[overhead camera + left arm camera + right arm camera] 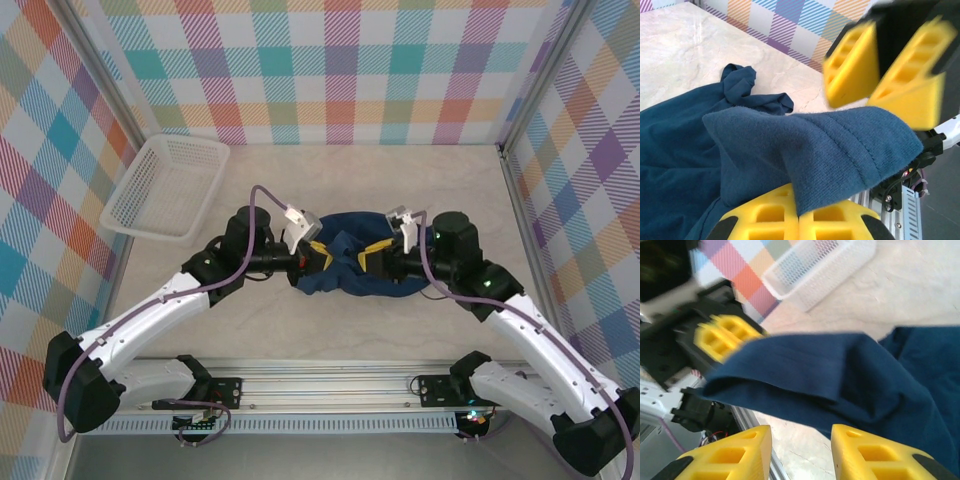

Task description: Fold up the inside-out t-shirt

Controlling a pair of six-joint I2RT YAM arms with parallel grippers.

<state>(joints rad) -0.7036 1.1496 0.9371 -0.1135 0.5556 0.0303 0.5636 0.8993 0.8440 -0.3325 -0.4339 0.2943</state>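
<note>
Bunched at the middle of the overhead frame, the navy t-shirt lies on my counter between the two arms. My left fingers, at the bottom of their wrist view, are clamped shut on a fold of its cloth. My right fingers stand apart, gripping nothing, the fabric's edge just above them in their own view. A white basket sits upper left, well apart from the shirt.

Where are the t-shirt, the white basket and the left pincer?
t-shirt (345, 278), top view, on the navy fabric near its middle.
white basket (165, 190), top view, on its bare mesh floor.
left pincer (799, 222), left wrist view, on the seam where its yellow fingers meet, shut on the t-shirt.
</note>
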